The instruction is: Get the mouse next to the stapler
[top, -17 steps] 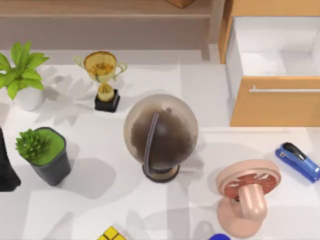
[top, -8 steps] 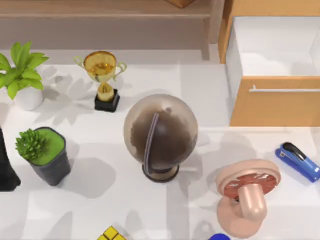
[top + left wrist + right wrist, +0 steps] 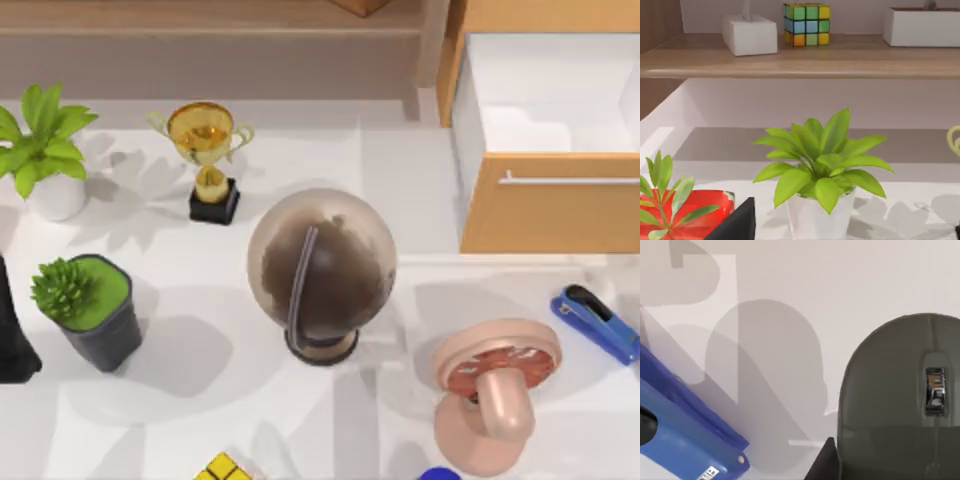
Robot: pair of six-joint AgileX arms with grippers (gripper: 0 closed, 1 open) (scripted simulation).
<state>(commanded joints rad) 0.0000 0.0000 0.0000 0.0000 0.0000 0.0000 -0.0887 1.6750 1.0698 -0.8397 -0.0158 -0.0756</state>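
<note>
**Mouse held close to the stapler, not yet set down**

The white tabletop (image 3: pixel 250 420) carries, from largest down, an open wooden drawer unit (image 3: pixel 545 140) at the far right, a brown globe (image 3: pixel 320 270) at the centre, a pink desk fan (image 3: pixel 495 390) to its right, two potted plants and a gold trophy (image 3: pixel 205 160) on the left.

The blue stapler (image 3: pixel 595 322) lies at the right edge of the tabletop, just beyond the fan. In the right wrist view the stapler (image 3: pixel 685 435) appears again with the grey mouse (image 3: pixel 900 400) near it, bare tabletop between them.

The mouse sits right up against the wrist camera, so it is probably carried by the right arm, but I cannot tell whether the jaws are closed on it; a dark edge beside it may be one finger. As a judgement, the carrying is nearly done, and what remains is to lower the mouse beside the stapler and let go.

The left arm is parked at the left side of the tabletop, facing the leafy plant (image 3: pixel 822 165); its jaws' state I cannot tell.

A small label on the stapler's end is unreadable.
</note>
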